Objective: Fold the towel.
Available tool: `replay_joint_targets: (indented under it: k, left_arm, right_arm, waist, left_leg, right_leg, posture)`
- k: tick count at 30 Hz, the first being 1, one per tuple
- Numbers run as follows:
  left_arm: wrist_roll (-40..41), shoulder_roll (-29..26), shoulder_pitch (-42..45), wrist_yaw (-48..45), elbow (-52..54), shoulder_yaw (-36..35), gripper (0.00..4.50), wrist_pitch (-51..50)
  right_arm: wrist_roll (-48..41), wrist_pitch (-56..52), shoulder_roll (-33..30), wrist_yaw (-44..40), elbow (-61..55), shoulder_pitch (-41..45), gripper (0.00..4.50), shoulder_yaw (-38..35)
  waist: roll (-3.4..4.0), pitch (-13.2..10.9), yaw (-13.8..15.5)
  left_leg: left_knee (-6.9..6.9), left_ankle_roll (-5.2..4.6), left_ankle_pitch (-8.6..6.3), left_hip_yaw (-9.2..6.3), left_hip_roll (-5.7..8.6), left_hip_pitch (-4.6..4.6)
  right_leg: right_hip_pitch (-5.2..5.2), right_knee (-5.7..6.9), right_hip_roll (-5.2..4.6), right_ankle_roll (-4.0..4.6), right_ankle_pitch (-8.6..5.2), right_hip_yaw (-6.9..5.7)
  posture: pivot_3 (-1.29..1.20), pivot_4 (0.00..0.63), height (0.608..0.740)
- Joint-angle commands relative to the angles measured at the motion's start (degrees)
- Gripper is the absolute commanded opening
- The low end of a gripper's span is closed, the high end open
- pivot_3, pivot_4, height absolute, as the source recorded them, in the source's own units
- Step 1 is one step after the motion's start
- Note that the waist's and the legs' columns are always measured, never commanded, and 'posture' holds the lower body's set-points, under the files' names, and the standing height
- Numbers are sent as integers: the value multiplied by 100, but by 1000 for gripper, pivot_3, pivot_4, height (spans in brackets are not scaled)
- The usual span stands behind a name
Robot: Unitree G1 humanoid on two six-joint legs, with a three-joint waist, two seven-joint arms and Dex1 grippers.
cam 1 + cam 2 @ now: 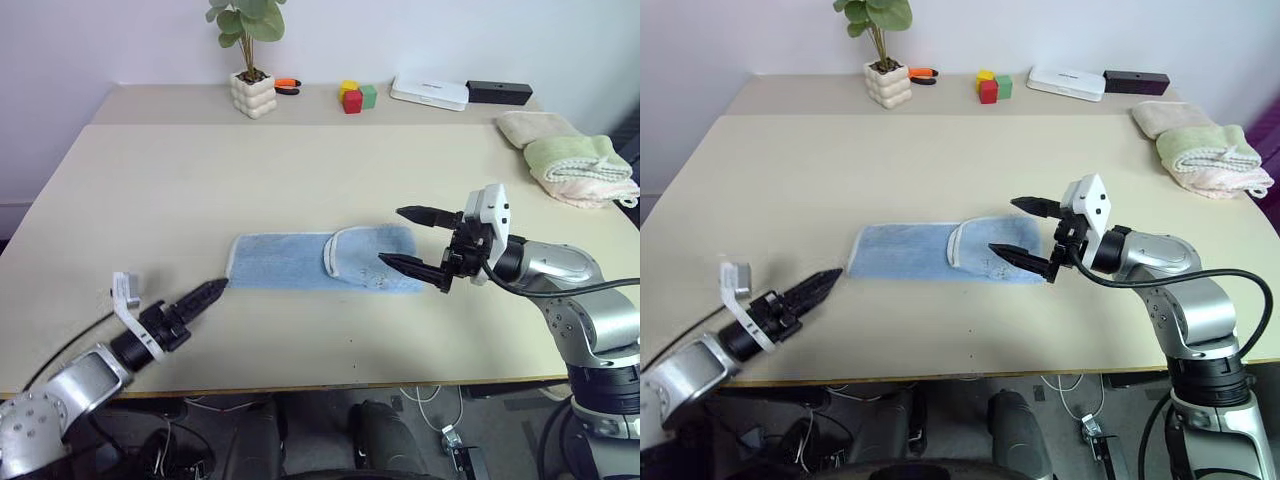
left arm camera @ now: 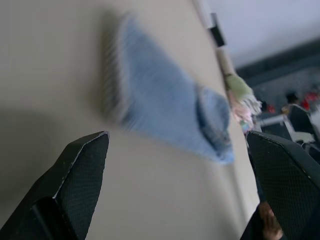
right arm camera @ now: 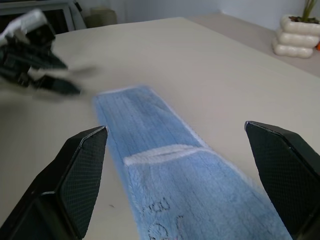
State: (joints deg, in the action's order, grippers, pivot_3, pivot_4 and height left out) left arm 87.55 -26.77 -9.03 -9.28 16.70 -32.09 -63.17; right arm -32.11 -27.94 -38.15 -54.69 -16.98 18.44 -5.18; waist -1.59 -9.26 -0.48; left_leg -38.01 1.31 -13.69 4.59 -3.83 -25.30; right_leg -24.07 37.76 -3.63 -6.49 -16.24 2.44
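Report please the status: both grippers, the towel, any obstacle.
Left gripper open, empty, off the towel's left end. Right gripper open, empty, above its right end. Towel flat on the table, right end folded over. No obstacle near.

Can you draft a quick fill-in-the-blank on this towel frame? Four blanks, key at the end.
1. The light blue towel lies on the table with its right end folded ____ onto itself.
2. Both the left gripper and the right gripper are ____ and hold nothing.
3. The pale green towel sits at the table's far ____ corner.
4. The white pot holds a ____.

Missing words: over; open; right; plant
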Motion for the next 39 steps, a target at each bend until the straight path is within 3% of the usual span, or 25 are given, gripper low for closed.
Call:
replay_joint_targets:
  k: [1, 5, 15, 18, 23, 25, 27, 34, 39]
  left_arm:
    - [643, 1, 71, 595, 132, 269, 4500, 158]
    - [1060, 14, 273, 1053, -147, 548, 4500, 374]
    - [770, 156, 1084, 1692, -1123, 1166, 4500, 720]
    - [768, 214, 1366, 1785, -1487, 1192, 3644, 744]
    - [579, 268, 1792, 1645, -1796, 1247, 1218, 676]
    - [532, 307, 1880, 1624, -1823, 1255, 884, 680]
    - [529, 346, 1924, 1557, -1783, 1232, 60, 682]
    - [330, 341, 2335, 742, -970, 1218, 60, 929]
    - [-743, 49, 2764, -311, -538, 1785, 60, 1045]
  right_arm:
    - [29, 192, 67, 17, -14, 103, 4471, 2]
    - [136, 282, 129, 58, 61, 175, 4471, 89]
    - [216, 310, 150, 278, 1, 128, 4471, 64]
    - [231, 323, 140, 344, -13, 132, 4500, 49]
    - [263, 335, 133, 435, -48, 98, 4500, 44]
    - [275, 337, 126, 488, -69, 69, 4500, 22]
    - [279, 339, 106, 525, -67, 42, 4500, -10]
    - [225, 530, -407, 206, 275, -423, 4500, -677]
    - [253, 657, -683, 48, 439, -710, 4500, -972]
  waist:
    - [0, 0, 7]
    - [0, 0, -8]
    - [8, 4, 44]
    - [9, 5, 67]
    - [10, 5, 105]
    - [10, 6, 127]
    - [13, 7, 124]
    - [7, 3, 122]
    - [12, 5, 84]
  left_leg:
    - [0, 0, 0, 0, 2, 1]
    - [-1, 0, 0, 2, 3, 2]
    - [0, 0, 0, 0, 7, 28]
    - [17, 1, -3, 4, 7, 88]
    - [18, 0, -4, 4, 7, 91]
    - [21, 0, -4, 6, 7, 90]
    - [20, 0, -4, 3, 7, 91]
    - [22, -2, -6, 7, 9, 84]
    - [27, -2, -6, 10, 11, 86]
  right_leg:
    - [2, 0, -1, 2, -1, 0]
    - [9, -10, -1, 4, -1, 1]
    - [46, -25, 1, 6, -1, -8]
    - [106, -58, -1, 17, -3, -9]
    - [112, -62, -3, 21, -4, -9]
    - [111, -64, -6, 22, -3, -9]
    - [113, -64, -7, 24, -3, -10]
    - [113, -79, -12, 26, -2, -11]
    - [115, -87, -10, 28, -1, -10]
  posture:
    - [0, 150, 735]
    - [0, 150, 735]
    - [0, 150, 735]
    - [0, 150, 735]
    - [0, 150, 735]
    - [0, 150, 735]
    - [0, 150, 735]
    - [0, 150, 735]
    - [0, 150, 735]
